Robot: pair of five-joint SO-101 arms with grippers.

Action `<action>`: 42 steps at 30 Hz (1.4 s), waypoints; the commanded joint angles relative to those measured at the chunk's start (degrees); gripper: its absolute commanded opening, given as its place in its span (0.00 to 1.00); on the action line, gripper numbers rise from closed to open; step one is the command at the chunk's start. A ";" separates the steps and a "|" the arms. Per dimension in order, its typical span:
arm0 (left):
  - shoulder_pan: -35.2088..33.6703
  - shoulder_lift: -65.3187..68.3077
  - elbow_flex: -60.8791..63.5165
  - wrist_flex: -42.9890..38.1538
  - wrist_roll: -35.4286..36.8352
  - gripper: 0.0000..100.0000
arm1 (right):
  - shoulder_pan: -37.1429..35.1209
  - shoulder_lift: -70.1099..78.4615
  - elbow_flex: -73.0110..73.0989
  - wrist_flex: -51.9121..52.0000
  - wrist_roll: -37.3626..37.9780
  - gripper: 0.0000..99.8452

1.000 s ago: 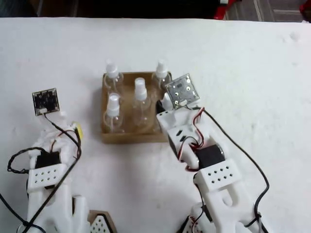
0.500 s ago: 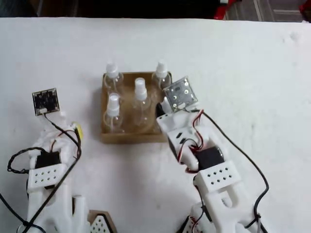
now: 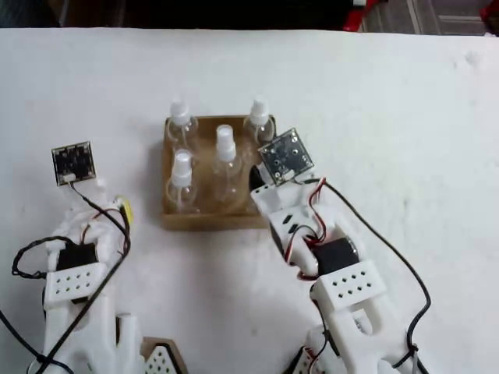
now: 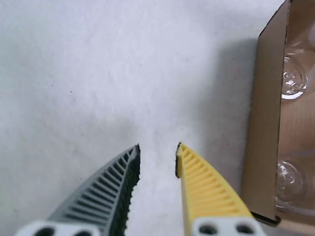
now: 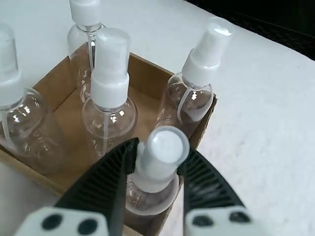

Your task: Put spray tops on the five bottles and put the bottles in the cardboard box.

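Observation:
The cardboard box (image 3: 214, 220) sits mid-table with clear bottles standing in it, each with a white spray top: two at the back (image 3: 180, 117) (image 3: 258, 115), one in the middle (image 3: 225, 148), one front left (image 3: 182, 171). My right gripper (image 5: 160, 160) hangs over the box's near right corner, its black fingers shut on the neck of a further capped bottle (image 5: 162, 147) that stands inside the box (image 5: 142, 73). Left of the box, my left gripper (image 4: 157, 150) is open just above the bare table, with the box wall (image 4: 266, 123) beside it.
White cloth covers the table (image 3: 390, 101), with free room right of and behind the box. The left arm's camera board (image 3: 72, 161) stands left of the box. A cardboard piece (image 3: 160, 354) lies at the near edge.
The right arm has shifted a little left toward the box with its bottle; the bottle's top is now hidden under the wrist board in the high view. The left arm has kept still.

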 commanded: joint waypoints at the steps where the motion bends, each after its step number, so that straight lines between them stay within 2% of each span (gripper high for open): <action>1: 0.48 -0.66 -0.26 -0.88 -0.62 0.12 | 0.13 0.31 0.00 -0.40 0.53 0.02; 9: 0.48 -0.66 -0.26 -0.88 -0.62 0.12 | 0.04 -0.31 -0.26 -0.04 0.44 0.20; 13: 0.48 -0.66 -0.26 -1.05 -0.62 0.12 | 0.04 -1.01 -3.78 2.51 0.44 0.19; 19: 0.48 -0.66 -0.18 -1.14 -0.62 0.12 | 0.13 -9.36 -14.07 17.54 -4.31 0.19; 26: 0.48 -0.66 -0.18 -1.05 -0.62 0.12 | 1.19 -20.18 -22.77 31.87 -4.22 0.19; 32: 0.48 -0.66 -0.18 -1.05 -0.62 0.12 | 7.78 -32.92 -25.14 34.51 -4.22 0.19; 38: 0.48 -0.66 -0.35 -1.14 -0.62 0.12 | 8.75 -51.65 -24.44 38.99 -4.22 0.19; 42: 0.48 -0.66 -0.53 -1.14 -0.62 0.12 | 8.92 -51.65 -26.90 45.14 -4.22 0.19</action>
